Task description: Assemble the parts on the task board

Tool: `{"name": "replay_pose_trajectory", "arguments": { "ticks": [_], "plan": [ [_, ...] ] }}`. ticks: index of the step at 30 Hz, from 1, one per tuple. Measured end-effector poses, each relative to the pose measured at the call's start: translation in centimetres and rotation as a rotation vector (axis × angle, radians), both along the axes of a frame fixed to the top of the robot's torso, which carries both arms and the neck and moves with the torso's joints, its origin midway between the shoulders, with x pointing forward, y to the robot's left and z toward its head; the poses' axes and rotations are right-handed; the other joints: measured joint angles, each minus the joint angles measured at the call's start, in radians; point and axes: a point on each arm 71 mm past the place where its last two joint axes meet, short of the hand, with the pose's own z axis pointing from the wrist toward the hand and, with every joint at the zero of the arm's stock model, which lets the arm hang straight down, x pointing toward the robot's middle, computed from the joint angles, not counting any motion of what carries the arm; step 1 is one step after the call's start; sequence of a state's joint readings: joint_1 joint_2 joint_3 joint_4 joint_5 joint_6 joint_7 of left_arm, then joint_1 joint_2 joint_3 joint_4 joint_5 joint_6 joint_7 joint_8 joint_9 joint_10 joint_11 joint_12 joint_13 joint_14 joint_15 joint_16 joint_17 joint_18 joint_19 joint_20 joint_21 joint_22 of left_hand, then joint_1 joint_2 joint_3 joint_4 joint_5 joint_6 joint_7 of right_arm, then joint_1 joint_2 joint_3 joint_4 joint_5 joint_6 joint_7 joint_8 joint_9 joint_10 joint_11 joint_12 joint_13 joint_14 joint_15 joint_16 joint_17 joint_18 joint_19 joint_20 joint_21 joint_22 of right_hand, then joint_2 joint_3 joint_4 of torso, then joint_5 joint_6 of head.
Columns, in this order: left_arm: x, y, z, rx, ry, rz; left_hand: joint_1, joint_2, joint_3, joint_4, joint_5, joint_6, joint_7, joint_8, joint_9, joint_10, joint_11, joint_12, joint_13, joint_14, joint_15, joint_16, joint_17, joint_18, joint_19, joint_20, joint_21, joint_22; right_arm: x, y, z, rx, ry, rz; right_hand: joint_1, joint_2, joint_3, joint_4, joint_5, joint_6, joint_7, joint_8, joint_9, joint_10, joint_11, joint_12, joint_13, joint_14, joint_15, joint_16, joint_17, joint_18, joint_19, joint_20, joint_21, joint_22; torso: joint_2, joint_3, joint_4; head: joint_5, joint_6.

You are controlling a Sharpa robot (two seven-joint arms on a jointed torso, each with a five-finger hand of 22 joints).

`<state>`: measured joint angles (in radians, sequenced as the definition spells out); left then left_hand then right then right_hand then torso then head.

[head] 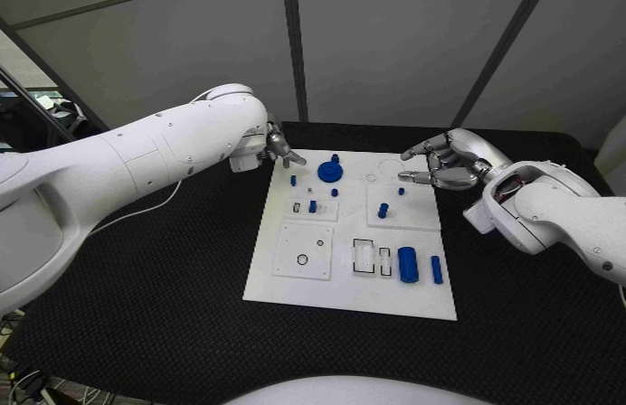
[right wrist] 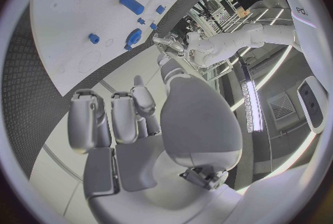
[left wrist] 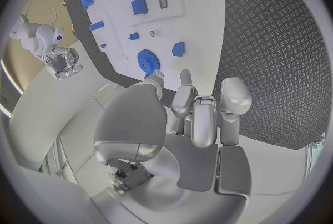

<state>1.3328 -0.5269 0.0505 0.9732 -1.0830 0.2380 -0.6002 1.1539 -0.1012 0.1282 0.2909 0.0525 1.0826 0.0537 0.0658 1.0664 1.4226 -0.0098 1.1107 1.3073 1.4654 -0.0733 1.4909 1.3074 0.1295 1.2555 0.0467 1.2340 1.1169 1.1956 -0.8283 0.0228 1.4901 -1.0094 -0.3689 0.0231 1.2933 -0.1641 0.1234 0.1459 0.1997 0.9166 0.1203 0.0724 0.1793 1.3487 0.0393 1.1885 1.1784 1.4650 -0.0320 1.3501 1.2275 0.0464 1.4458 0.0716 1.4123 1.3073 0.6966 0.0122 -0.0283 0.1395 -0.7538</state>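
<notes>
The white task board [head: 342, 283] lies in the middle of the table. A blue round gear [head: 330, 164] stands near its far edge, also visible in the left wrist view [left wrist: 146, 61] and the right wrist view [right wrist: 133, 36]. Small blue pieces [head: 384, 211] sit around the board's middle. A thick blue cylinder [head: 408, 264] and a thin blue bar [head: 436, 269] lie near its front right. My left hand [head: 278, 145] hovers at the board's far left corner, fingers [left wrist: 196, 103] loosely extended toward the gear, holding nothing. My right hand [head: 437, 164] hovers off the far right corner, fingers [right wrist: 118, 116] partly curled, empty.
Rectangular and round sockets [head: 364, 256] are cut into the board's front half. Black textured table [head: 170, 269] surrounds the board on all sides. A grey partition wall stands behind the table.
</notes>
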Motion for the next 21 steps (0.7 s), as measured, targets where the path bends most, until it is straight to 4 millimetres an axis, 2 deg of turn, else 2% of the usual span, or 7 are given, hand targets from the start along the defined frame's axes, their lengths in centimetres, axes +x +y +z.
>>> {"name": "replay_pose_trajectory", "arguments": {
  "ticks": [1, 2, 3, 4, 5, 21],
  "plan": [
    [0.1, -0.1, -0.1, 0.001, 0.005, -0.003, 0.000, 0.000, -0.001, -0.001, 0.000, 0.002, 0.002, 0.000, -0.001, 0.000, 0.000, 0.000, 0.000, 0.000, 0.000, 0.000, 0.000, -0.021, 0.000, 0.000, 0.000, 0.000, 0.0, 0.0, 0.0, 0.000, 0.000, 0.001, 0.000, 0.000, 0.000, 0.000, 0.000, 0.000, 0.000, 0.000, 0.000, 0.000, 0.000, 0.000, 0.000, 0.000, 0.000, 0.000, 0.000, 0.000, 0.000, 0.000, 0.000, 0.000, 0.000, 0.0000, 0.0000, 0.000, 0.000],
    [0.1, -0.1, -0.2, 0.001, 0.009, -0.006, 0.000, 0.000, -0.003, -0.003, 0.000, 0.004, 0.004, 0.000, -0.001, 0.000, 0.000, 0.000, 0.000, 0.000, 0.000, 0.000, 0.000, -0.060, 0.000, 0.000, 0.000, 0.000, 0.0, 0.1, 0.0, 0.001, 0.000, 0.001, 0.000, 0.000, 0.000, 0.000, 0.000, 0.000, 0.000, 0.000, 0.000, 0.000, 0.000, 0.000, 0.000, 0.000, 0.000, 0.000, 0.000, 0.000, 0.000, 0.000, 0.000, 0.000, 0.000, 0.0000, 0.0000, 0.000, -0.001],
    [0.2, -0.2, -0.3, 0.001, 0.013, -0.009, 0.000, 0.000, -0.003, -0.003, 0.000, 0.004, 0.004, 0.000, -0.001, 0.000, 0.000, 0.000, 0.000, 0.000, 0.000, 0.000, 0.000, -0.059, 0.000, 0.000, 0.000, 0.000, 0.0, 0.1, 0.0, 0.001, 0.000, 0.002, 0.000, 0.000, 0.000, 0.000, 0.000, 0.000, 0.000, 0.000, 0.000, 0.000, 0.000, 0.000, 0.000, 0.000, 0.000, 0.000, 0.000, 0.000, 0.000, 0.000, 0.000, 0.000, 0.000, 0.0000, 0.0000, 0.000, -0.001],
    [0.2, -0.2, -0.4, 0.001, 0.018, -0.013, 0.000, 0.000, -0.003, -0.003, 0.000, 0.004, 0.004, 0.000, -0.001, 0.000, 0.000, 0.000, 0.000, 0.000, 0.000, 0.000, 0.000, -0.036, 0.000, 0.000, 0.000, 0.000, 0.0, 0.1, 0.0, 0.001, 0.000, 0.002, 0.000, 0.000, 0.000, 0.000, 0.000, 0.000, 0.000, 0.000, 0.000, 0.000, 0.000, 0.000, 0.000, 0.000, 0.000, 0.000, 0.000, 0.000, 0.000, 0.000, 0.000, 0.000, 0.000, 0.0000, 0.0000, 0.000, -0.002],
    [0.2, -0.3, -0.4, 0.000, 0.022, -0.017, 0.000, 0.000, -0.003, -0.003, 0.000, 0.006, 0.001, 0.000, -0.001, 0.000, 0.000, 0.001, 0.000, 0.000, 0.000, 0.000, 0.000, -0.020, 0.000, 0.000, 0.000, 0.000, 0.0, 0.1, 0.0, 0.001, 0.000, 0.002, 0.000, 0.000, 0.000, 0.000, 0.000, 0.000, 0.000, 0.000, 0.000, 0.000, 0.000, 0.000, 0.000, 0.000, 0.000, 0.000, 0.000, 0.000, 0.000, 0.000, 0.000, 0.000, 0.000, -0.0001, 0.0000, 0.000, -0.002],
    [0.2, -0.3, -1.3, 0.013, 0.074, -0.055, 0.006, 0.006, -0.003, -0.003, 0.000, 0.024, -0.002, 0.009, 0.000, 0.004, -0.004, 0.016, 0.000, 0.000, 0.000, 0.008, 0.000, -0.020, 0.004, -0.004, 0.000, 0.012, 0.0, 0.2, 0.0, 0.001, 0.001, 0.004, 0.000, 0.000, 0.003, 0.003, 0.000, 0.000, 0.000, 0.000, 0.001, 0.000, 0.000, 0.000, 0.000, 0.000, 0.000, 0.000, 0.000, 0.000, 0.000, 0.000, 0.000, 0.000, -0.002, 0.0003, 0.0019, 0.000, -0.007]
  ]
}}
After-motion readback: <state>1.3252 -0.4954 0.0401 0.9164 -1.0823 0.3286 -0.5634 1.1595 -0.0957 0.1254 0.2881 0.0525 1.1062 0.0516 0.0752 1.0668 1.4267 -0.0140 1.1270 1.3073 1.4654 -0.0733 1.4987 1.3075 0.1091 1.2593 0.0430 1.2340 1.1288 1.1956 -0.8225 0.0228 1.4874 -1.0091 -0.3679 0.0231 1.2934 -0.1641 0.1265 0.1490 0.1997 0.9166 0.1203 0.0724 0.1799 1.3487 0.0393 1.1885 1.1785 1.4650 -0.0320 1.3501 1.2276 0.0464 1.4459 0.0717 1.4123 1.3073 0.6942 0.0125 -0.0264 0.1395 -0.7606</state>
